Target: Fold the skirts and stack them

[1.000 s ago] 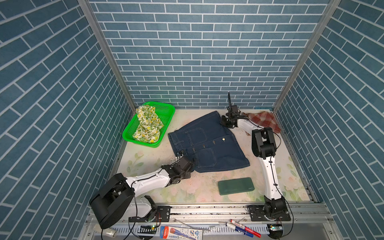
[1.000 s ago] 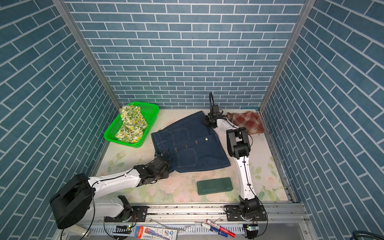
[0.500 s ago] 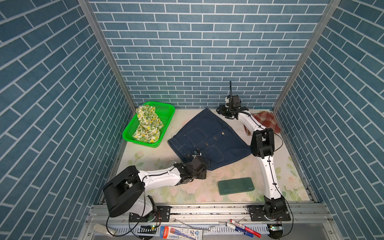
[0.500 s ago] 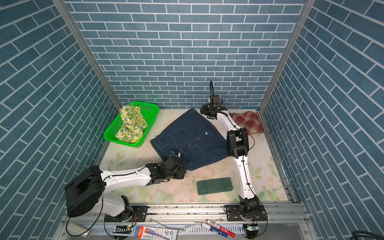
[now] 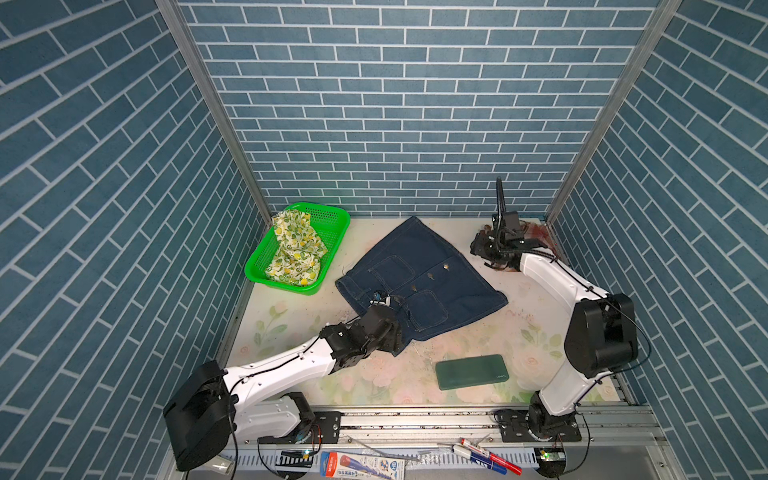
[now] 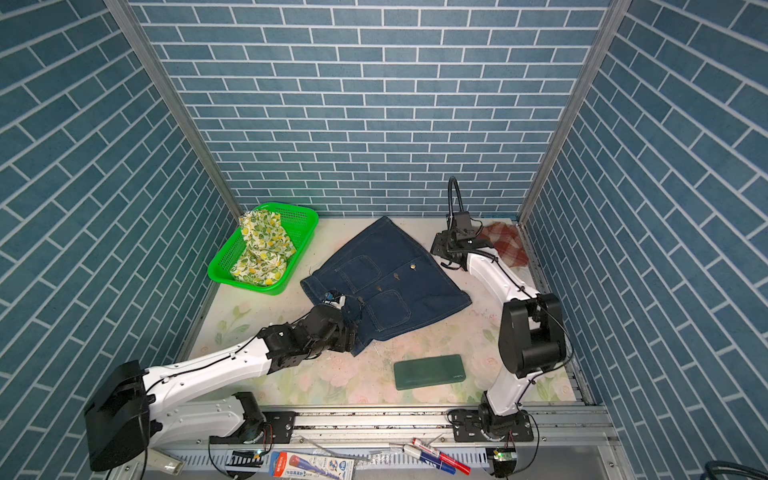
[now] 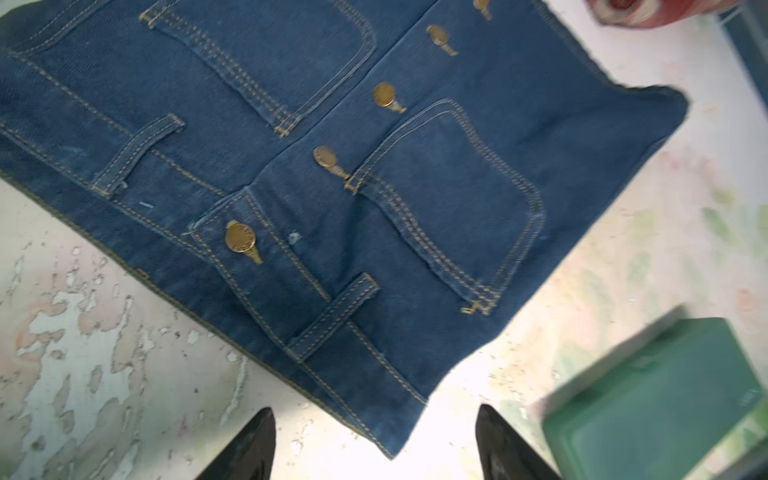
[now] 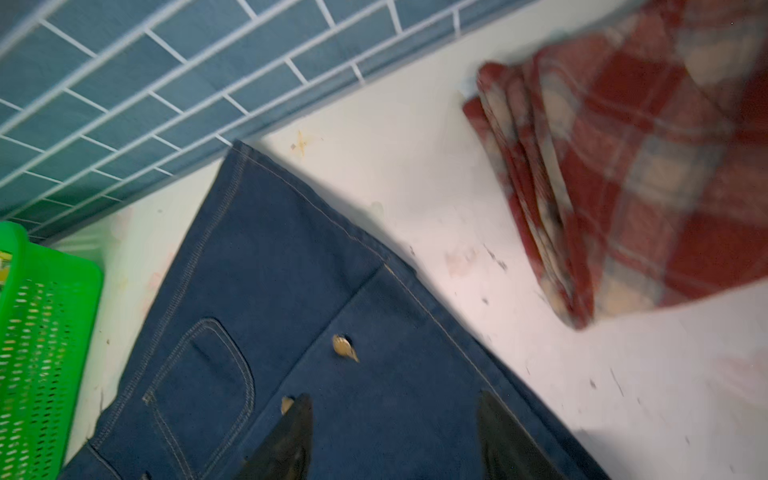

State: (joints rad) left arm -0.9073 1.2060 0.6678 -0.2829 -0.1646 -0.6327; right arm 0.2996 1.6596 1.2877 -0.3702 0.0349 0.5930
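On the floral tabletop [image 5: 519,332] the denim skirt [image 5: 419,278] lies flat: seemingly thick, fairly stiff cloth, probably best pinched at its corners. The left claw [image 7: 374,411] and right claw [image 8: 395,397] both gape, empty.

Floral table [image 5: 519,332]: denim skirt [image 5: 432,274], plaid skirt [image 6: 507,245], green basket [image 5: 291,286], dark slab [image 5: 471,371]

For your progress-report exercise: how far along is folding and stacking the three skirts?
Done: plaid skirt lies folded at the back. In hand: denim skirt spread flat, unfolded; left gripper and right gripper open, empty. Left: lemon-print skirt crumpled in the green basket; nothing stacked.
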